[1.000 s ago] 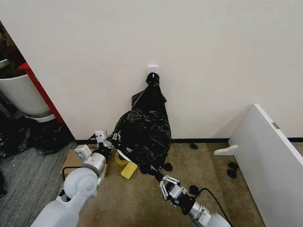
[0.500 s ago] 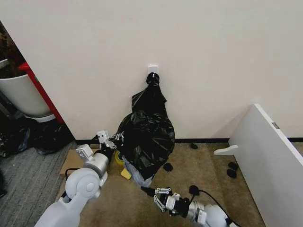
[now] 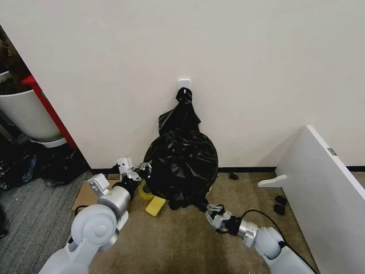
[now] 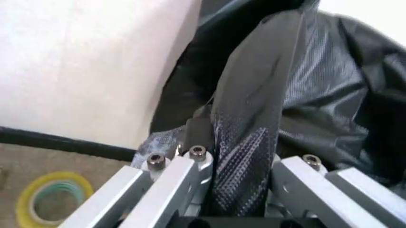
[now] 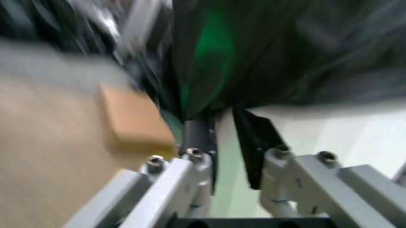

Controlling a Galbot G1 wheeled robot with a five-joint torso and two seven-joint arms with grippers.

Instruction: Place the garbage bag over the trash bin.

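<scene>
The garbage bag (image 3: 181,166) is spread into a broad, rounded black dome against the foot of the white wall, near the centre of the head view, on the carpeted floor (image 3: 171,240). Its upper part narrows to a gathered neck leading up to a bunch of black bags (image 3: 183,97) on a white hook (image 3: 183,84) fixed to the wall. The trash bin itself cannot be made out beneath the plastic.

The left end effector (image 3: 138,171) is at the bag's left edge, well above the floor. In the left wrist view (image 4: 231,190) its fingers are closed narrowly on a fold of the glossy black film, which runs up between them.

The right end effector (image 3: 214,214) sits at the bag's near right lower edge, just beside the hem. In the right wrist view (image 5: 225,156) its fingers stand slightly apart with a dark strip of plastic between them; that view is motion-blurred, and whether the film is clamped cannot be told.

A yellow tape roll (image 4: 54,199) lies on the floor by the wall, left of the bag. A yellow sponge-like block (image 3: 155,206) lies on the carpet just near of the bag's left lower edge. A white panel (image 3: 325,194) leans at the far right. A large white pot (image 3: 28,117) stands at the far left.
</scene>
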